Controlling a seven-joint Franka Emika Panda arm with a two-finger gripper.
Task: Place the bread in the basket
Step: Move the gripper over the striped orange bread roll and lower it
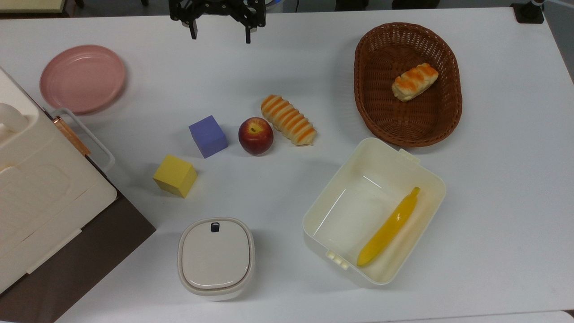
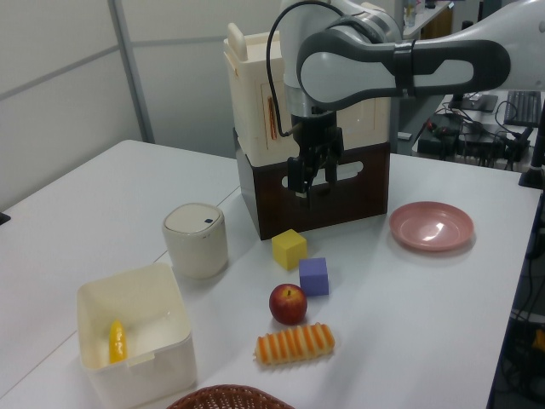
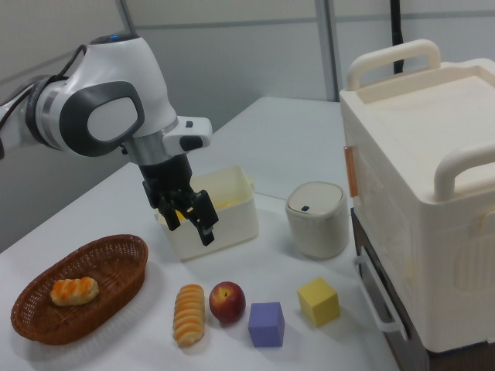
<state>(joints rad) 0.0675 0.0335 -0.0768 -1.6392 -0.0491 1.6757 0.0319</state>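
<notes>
The bread (image 1: 288,119) is a long cream loaf with orange stripes, lying on the white table just right of a red apple (image 1: 255,135) in the top view; it also shows in the left view (image 2: 295,343) and the right view (image 3: 189,313). The brown wicker basket (image 1: 358,67) stands at the top view's upper right, and a short orange-topped roll (image 1: 415,81) lies inside it. My gripper (image 1: 220,36) hangs open and empty at the table's far edge, well above and away from the loaf (image 2: 311,183) (image 3: 188,224).
A purple cube (image 1: 208,136) and a yellow cube (image 1: 175,175) sit left of the apple. The pink plate (image 1: 82,78) is at the upper left. A cream box (image 1: 341,170) holds a banana (image 1: 390,226). A lidded pot (image 1: 216,255) and a big cream case (image 1: 36,188) stand nearby.
</notes>
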